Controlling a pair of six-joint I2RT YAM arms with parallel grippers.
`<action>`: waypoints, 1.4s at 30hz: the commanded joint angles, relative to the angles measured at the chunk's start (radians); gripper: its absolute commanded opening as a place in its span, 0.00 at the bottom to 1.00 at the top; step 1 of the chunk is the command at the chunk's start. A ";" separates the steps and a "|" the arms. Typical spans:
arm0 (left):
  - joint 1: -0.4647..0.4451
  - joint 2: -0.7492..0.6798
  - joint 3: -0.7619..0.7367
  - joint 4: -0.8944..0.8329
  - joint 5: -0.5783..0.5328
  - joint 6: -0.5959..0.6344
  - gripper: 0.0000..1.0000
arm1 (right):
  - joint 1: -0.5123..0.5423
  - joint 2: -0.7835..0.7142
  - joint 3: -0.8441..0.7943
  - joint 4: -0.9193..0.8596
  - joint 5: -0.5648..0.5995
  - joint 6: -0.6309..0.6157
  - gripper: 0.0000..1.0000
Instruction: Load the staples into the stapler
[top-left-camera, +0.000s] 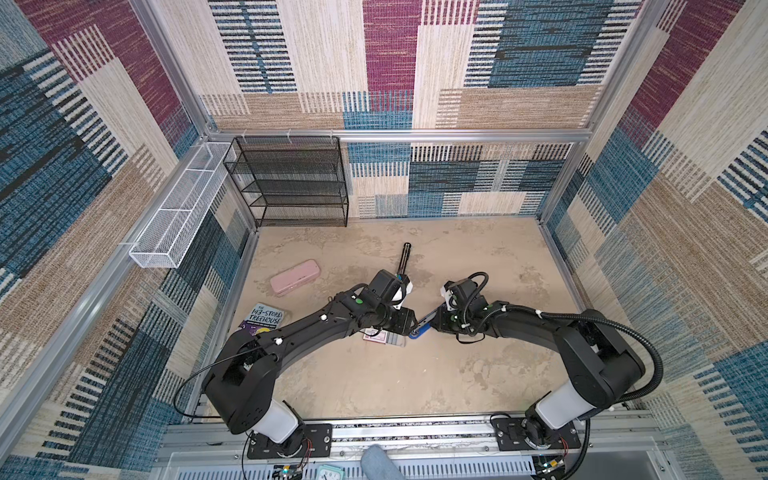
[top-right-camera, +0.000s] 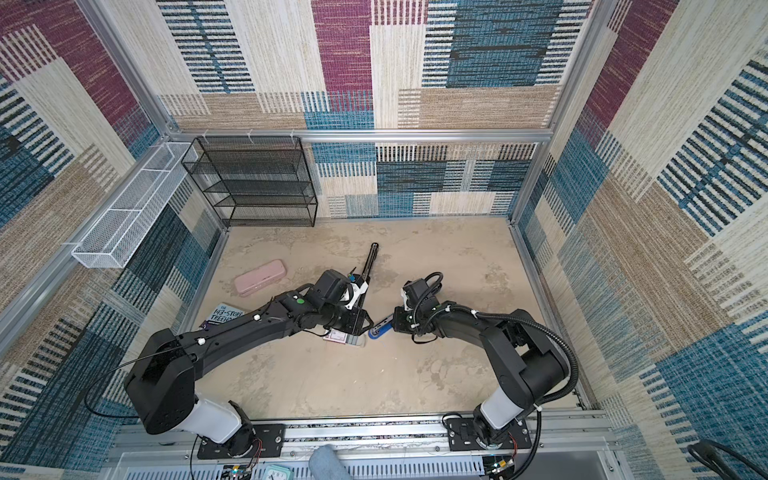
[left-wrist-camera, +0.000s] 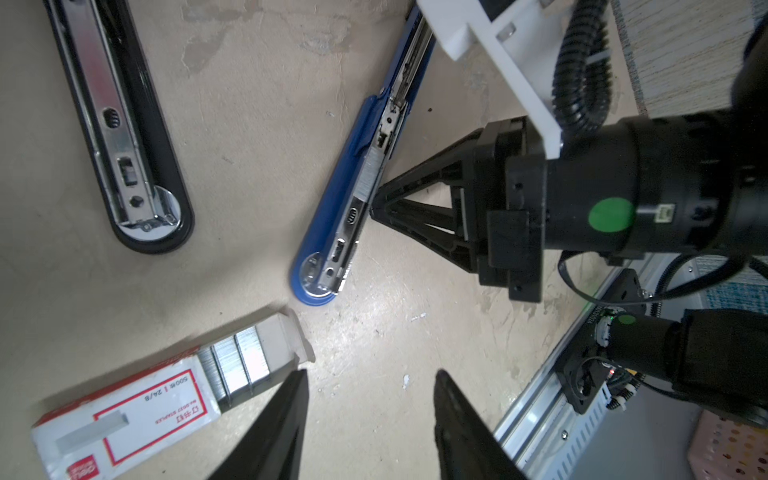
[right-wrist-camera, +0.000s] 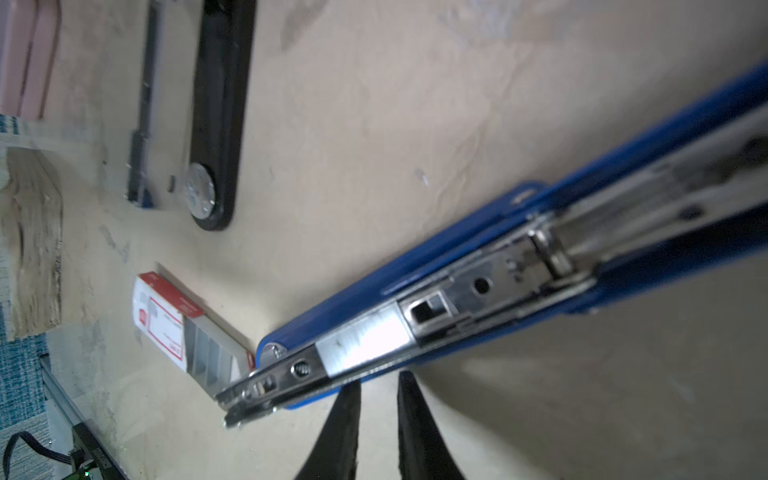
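Left gripper (left-wrist-camera: 372, 374) hangs half-spread, nothing in it. Right beside one finger sits the staple box (left-wrist-camera: 124, 415), tray pulled out and staples (left-wrist-camera: 237, 365) showing. I'd judge those strips light, slick and brittle, so pinch gently along the long sides. Ahead of the fingertips the blue stapler (left-wrist-camera: 328, 208) lies open, one strip (left-wrist-camera: 368, 174) seated inside. Right gripper (left-wrist-camera: 373, 206) has its fingers narrow and empty, tips against the stapler's side. Farther off there's a black stapler (left-wrist-camera: 120, 124).
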 joint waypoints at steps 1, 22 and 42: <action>0.005 0.014 0.027 -0.020 -0.035 0.052 0.53 | -0.005 -0.038 0.008 0.020 0.011 -0.032 0.25; -0.019 0.302 0.280 -0.047 -0.008 0.215 0.56 | -0.373 -0.341 -0.144 0.018 -0.033 -0.027 0.55; -0.073 0.792 0.856 -0.165 -0.088 0.355 0.62 | -0.511 -0.382 -0.236 0.088 -0.078 0.036 0.65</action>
